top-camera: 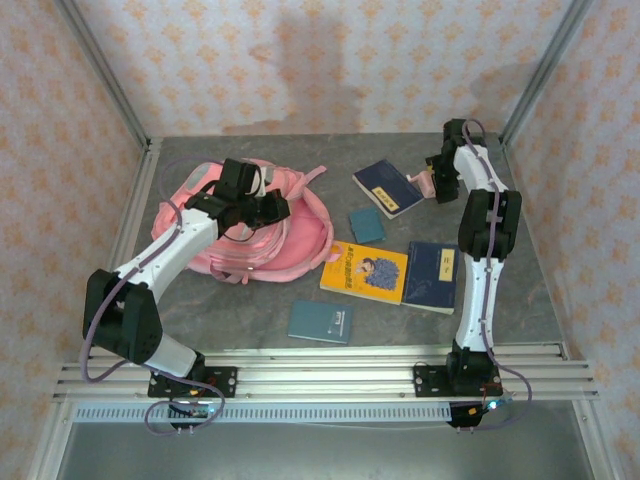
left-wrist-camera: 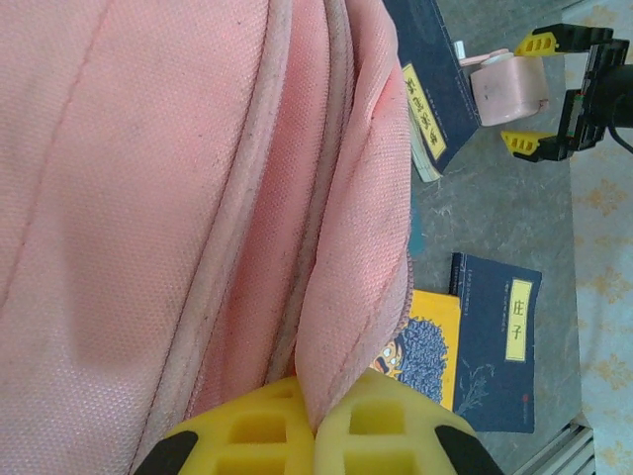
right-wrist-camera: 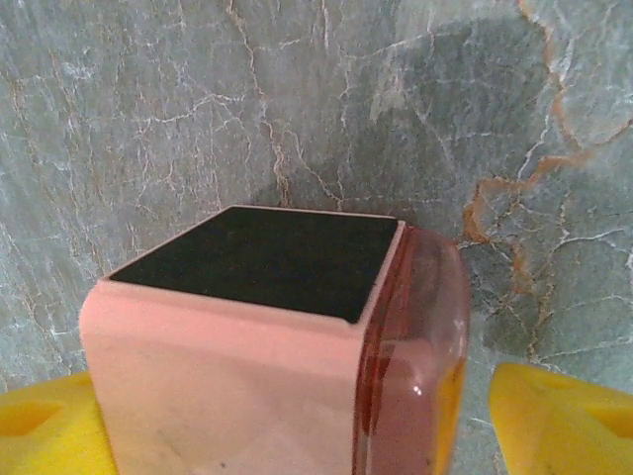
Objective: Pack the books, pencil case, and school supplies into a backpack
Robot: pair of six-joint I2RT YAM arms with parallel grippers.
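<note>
Left wrist view: backpack [left-wrist-camera: 148, 198] fabric was pinched in the closed left gripper [left-wrist-camera: 315, 421]. Right wrist view: pink sharpener [right-wrist-camera: 247, 327] was bracketed, ungripped, by the wide-open right gripper [right-wrist-camera: 307, 426].

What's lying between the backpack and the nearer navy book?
The yellow book with the cartoon cover, flat beside the navy book and just off the backpack; the top view shows it.

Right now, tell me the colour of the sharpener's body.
Pink sharpener, clearest in the right wrist view.
</note>
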